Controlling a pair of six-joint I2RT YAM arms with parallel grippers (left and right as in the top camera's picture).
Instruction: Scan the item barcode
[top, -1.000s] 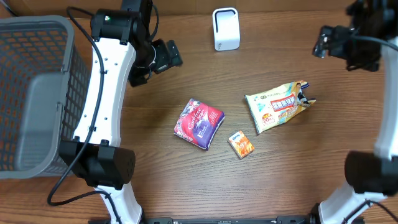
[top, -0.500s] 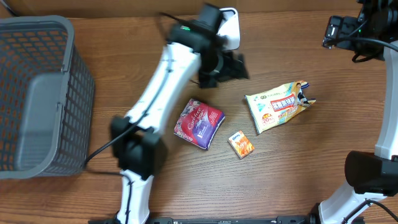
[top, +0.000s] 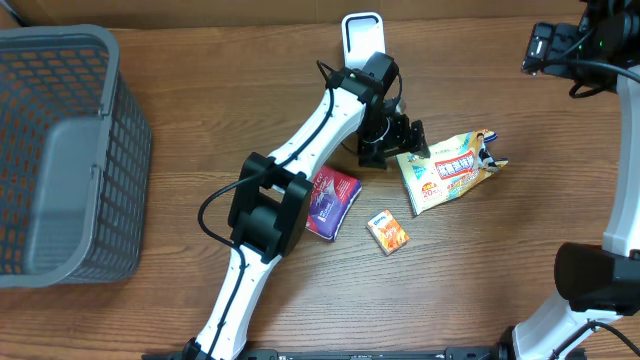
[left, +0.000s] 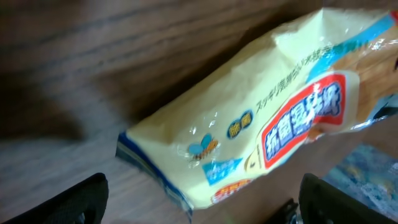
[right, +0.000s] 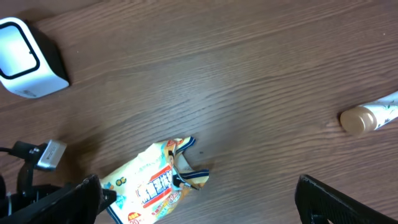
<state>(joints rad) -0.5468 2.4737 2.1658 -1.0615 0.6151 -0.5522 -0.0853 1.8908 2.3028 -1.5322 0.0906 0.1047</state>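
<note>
The yellow packet (top: 448, 170) lies flat right of the bench's middle, toward its far edge. It looks light, crinkly and slick, probably soft inside, so pinch the sealed end nearest the left hand (top: 398, 143), which hovers beside it, fingers apart and empty.

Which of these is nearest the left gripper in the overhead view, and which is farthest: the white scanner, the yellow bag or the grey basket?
1. Yellow bag: just to the right of the left gripper, almost under it.
2. White scanner: at the back, beyond the gripper.
3. Grey basket: far off on the left side.
</note>
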